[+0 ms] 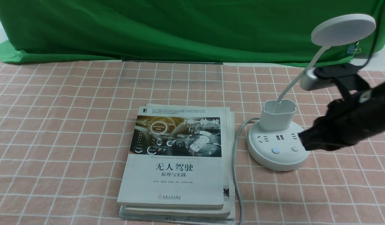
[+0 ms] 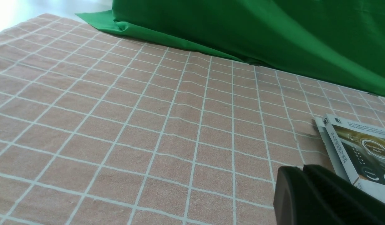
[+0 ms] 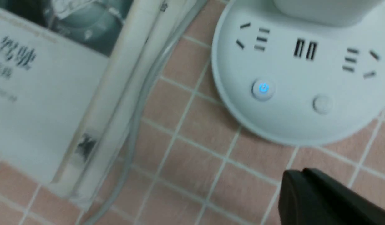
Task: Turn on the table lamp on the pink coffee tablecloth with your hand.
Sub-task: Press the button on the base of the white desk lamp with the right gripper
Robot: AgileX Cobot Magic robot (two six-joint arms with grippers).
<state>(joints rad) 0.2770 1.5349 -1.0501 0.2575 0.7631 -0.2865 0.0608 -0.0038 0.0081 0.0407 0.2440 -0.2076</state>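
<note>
One lamp (image 1: 278, 116), two buttons (image 1: 276, 150), at frame right on the pink cloth (image 1: 54, 125); right gripper (image 1: 303, 140) beside its base, jaws clenched; left gripper (image 2: 301, 175) clenched too.

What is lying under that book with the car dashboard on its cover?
At least two more books lie stacked under the top book, on the pink checked tablecloth. Only their edges show; their covers are hidden.
</note>
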